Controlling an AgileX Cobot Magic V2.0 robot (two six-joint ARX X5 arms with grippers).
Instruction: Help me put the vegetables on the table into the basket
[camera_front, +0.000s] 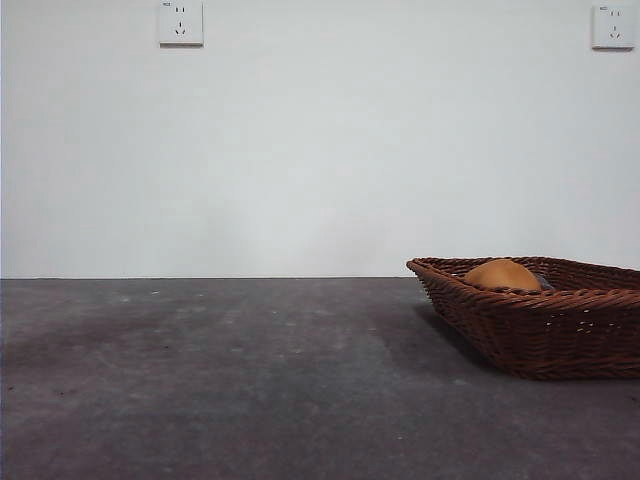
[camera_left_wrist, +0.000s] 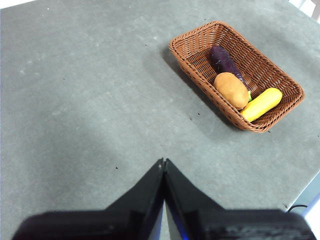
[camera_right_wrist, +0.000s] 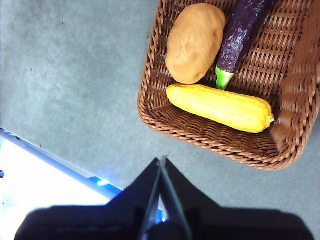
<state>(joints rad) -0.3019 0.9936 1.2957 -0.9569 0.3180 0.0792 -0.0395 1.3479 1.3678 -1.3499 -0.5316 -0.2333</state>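
Already all three vegetables lie inside the basket (camera_right_wrist: 210, 131), none on the table (camera_front: 200, 380). Potato (camera_right_wrist: 195, 42): fat tan-brown oval, matte, slightly dimpled skin. Eggplant (camera_right_wrist: 240, 32): long, dark purple, glossy and bumpy, with a bright green cap end, lying alongside and touching the potato. Corn (camera_right_wrist: 220, 107): yellow, elongated, rows of fine kernel ridges, tapering at one end, lying across the ends of the other two. Basket is shallow, rectangular, reddish-brown woven wicker with flaring sides and a braided rim; it sits at the right edge of the front view, where the potato's rounded top and a bit of the dark eggplant show over the rim. Table is flat, dark grey, matte, faintly mottled. Left gripper (camera_left_wrist: 164, 161): black wedge-shaped jaws pressed together, holding nothing, over bare table well apart from the basket. Right gripper (camera_right_wrist: 162, 160): jaws closed tip to tip, empty, just outside the basket rim near the corn. Plain white wall behind, two white wall sockets (camera_front: 180, 22) high up.
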